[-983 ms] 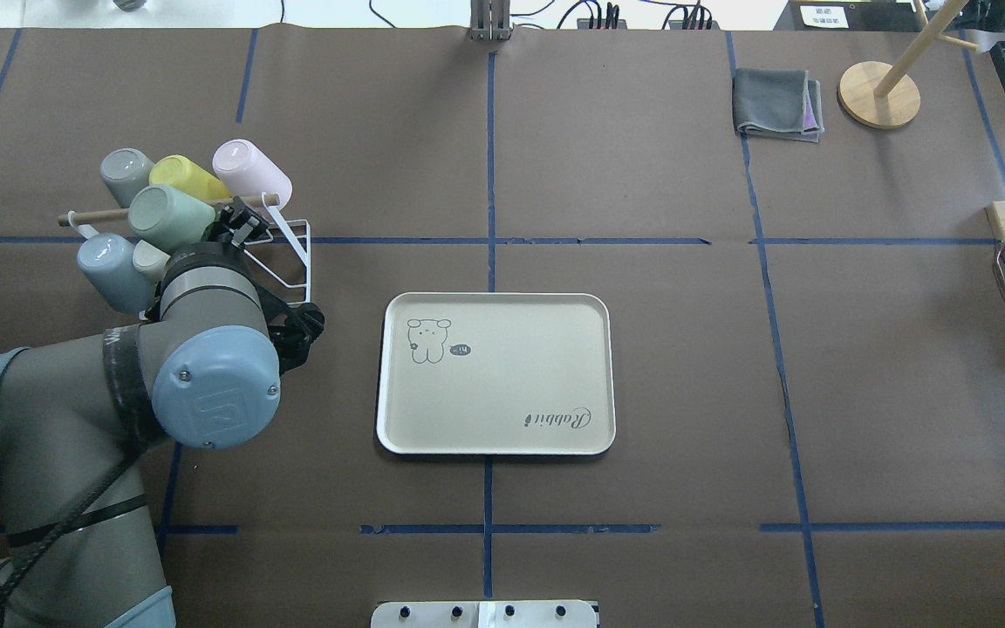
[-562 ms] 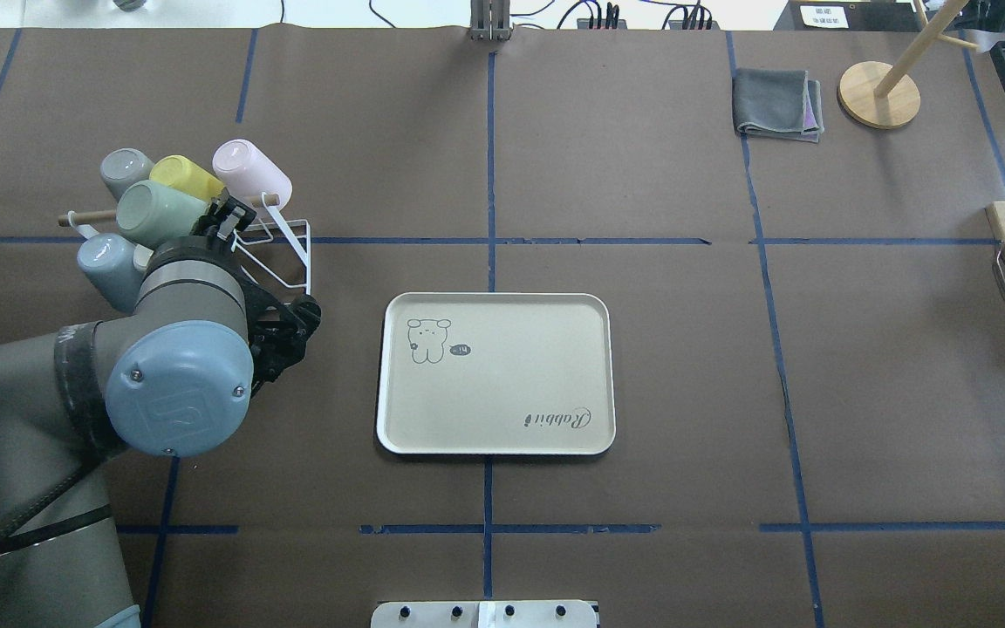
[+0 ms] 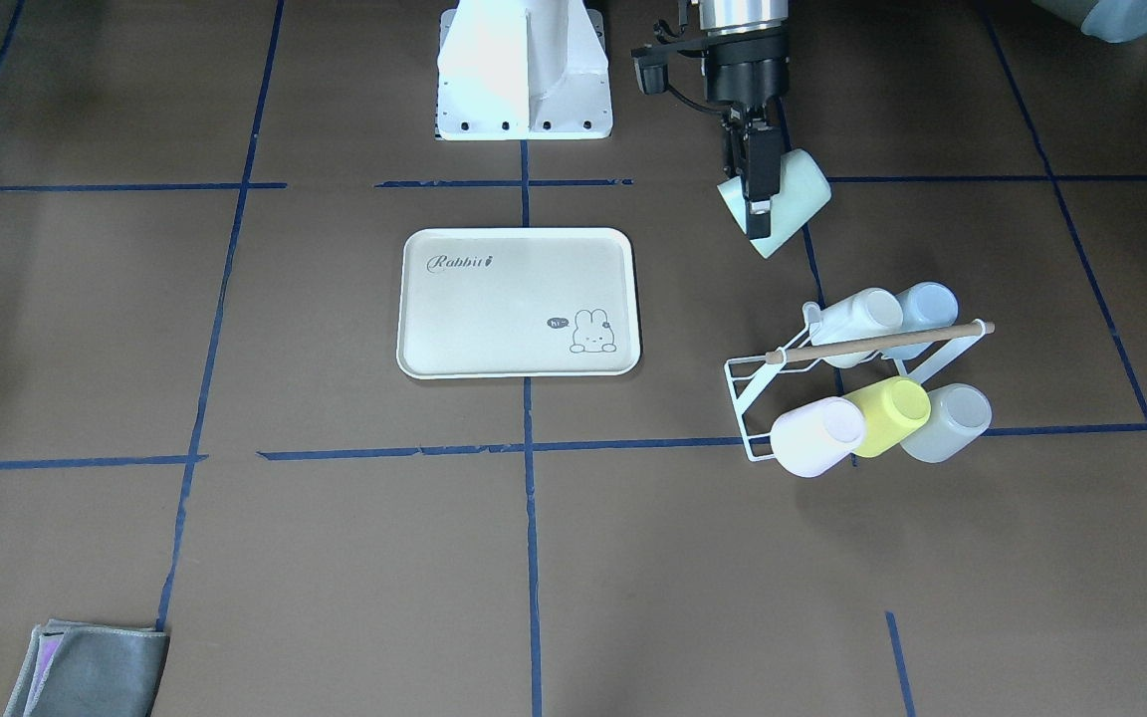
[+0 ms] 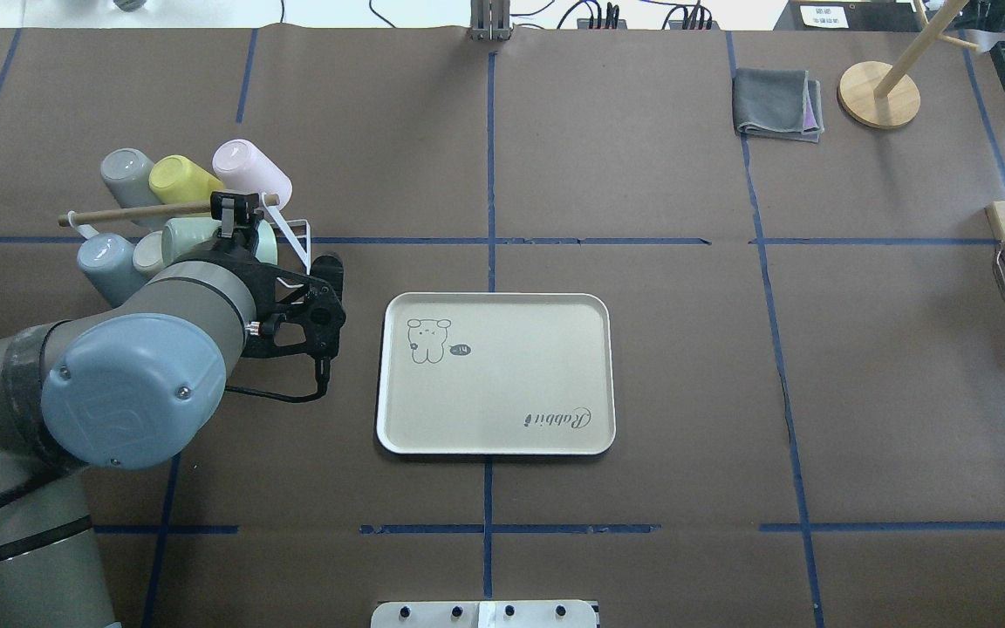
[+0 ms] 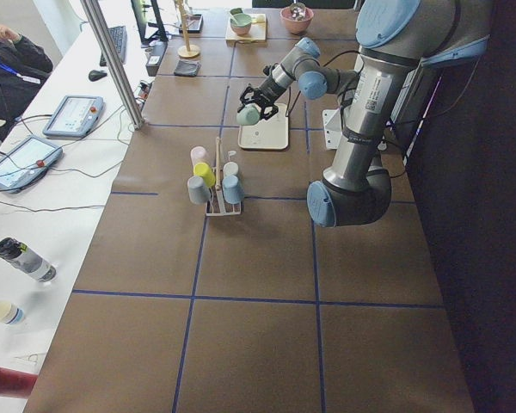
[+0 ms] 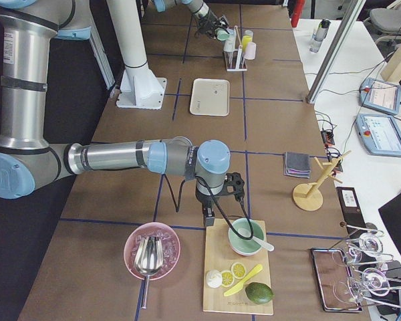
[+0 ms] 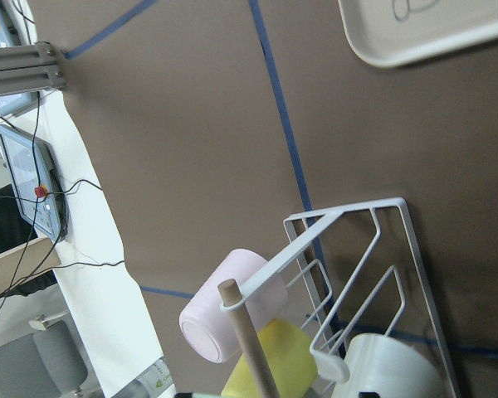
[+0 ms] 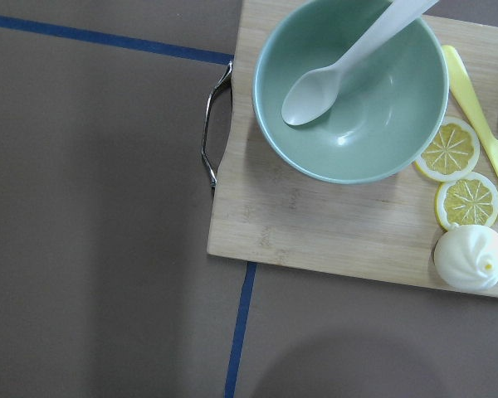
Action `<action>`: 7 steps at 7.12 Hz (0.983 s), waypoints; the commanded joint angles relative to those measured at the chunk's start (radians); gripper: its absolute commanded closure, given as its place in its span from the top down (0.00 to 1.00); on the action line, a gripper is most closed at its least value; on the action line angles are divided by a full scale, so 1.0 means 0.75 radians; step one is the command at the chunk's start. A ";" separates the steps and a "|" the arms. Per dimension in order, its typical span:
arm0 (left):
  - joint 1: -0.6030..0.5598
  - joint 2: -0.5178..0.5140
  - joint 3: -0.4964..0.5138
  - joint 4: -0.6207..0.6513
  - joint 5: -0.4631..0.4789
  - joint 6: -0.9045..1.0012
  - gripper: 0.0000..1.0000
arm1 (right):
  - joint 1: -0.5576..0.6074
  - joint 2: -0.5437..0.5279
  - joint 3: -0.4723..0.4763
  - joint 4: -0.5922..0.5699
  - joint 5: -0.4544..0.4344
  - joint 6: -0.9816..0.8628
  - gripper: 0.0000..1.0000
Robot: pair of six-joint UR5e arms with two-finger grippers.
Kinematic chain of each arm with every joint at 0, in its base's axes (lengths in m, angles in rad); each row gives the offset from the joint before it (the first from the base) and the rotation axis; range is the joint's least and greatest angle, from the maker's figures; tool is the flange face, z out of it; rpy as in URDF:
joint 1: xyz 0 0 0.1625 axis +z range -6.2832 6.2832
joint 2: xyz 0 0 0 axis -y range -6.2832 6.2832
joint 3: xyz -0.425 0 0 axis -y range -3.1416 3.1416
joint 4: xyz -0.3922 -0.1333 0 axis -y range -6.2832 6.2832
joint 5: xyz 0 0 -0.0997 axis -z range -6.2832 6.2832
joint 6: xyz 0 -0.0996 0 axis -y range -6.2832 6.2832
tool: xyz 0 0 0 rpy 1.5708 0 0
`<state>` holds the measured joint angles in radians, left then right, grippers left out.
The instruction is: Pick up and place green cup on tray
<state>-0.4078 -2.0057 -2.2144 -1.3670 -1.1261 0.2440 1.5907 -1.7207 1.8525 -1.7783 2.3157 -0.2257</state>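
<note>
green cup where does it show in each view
Front-facing: green cup top, right of centre, in left tool.
Overhead: left, by the rack.
Exterior left: top centre.
Exterior right: top, at far arm's tool, tiny.
Left wrist: not clearly.
Right wrist: not in it.
Landmark: tray, in all but right wrist.

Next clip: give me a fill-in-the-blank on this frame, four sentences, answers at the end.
The claw gripping the green cup belongs to the ____ arm.
The rack holds ____ cups.
The word printed on the tray is ____.
The bowl in the right wrist view holds a white ____.
Answers: left, five, Rabbit, spoon.
</note>
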 commanded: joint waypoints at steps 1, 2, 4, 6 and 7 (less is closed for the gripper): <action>0.008 0.003 0.103 -0.390 -0.012 -0.251 0.68 | 0.000 0.002 0.005 0.007 0.005 -0.002 1.00; 0.010 0.013 0.176 -0.613 -0.014 -0.351 0.68 | 0.000 0.004 0.003 0.007 0.029 -0.004 1.00; 0.030 0.011 0.305 -0.902 -0.012 -0.500 0.67 | -0.002 0.006 0.003 0.009 0.038 -0.004 1.00; 0.043 0.009 0.324 -1.061 -0.012 -0.623 0.67 | -0.002 0.020 0.003 0.009 0.040 -0.004 1.00; 0.057 -0.007 0.381 -1.136 -0.012 -0.719 0.67 | -0.002 0.022 0.003 0.007 0.050 -0.002 1.00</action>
<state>-0.3757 -2.0017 -1.9635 -2.1518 -1.1351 -0.2207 1.5893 -1.7082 1.8551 -1.7721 2.3471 -0.2283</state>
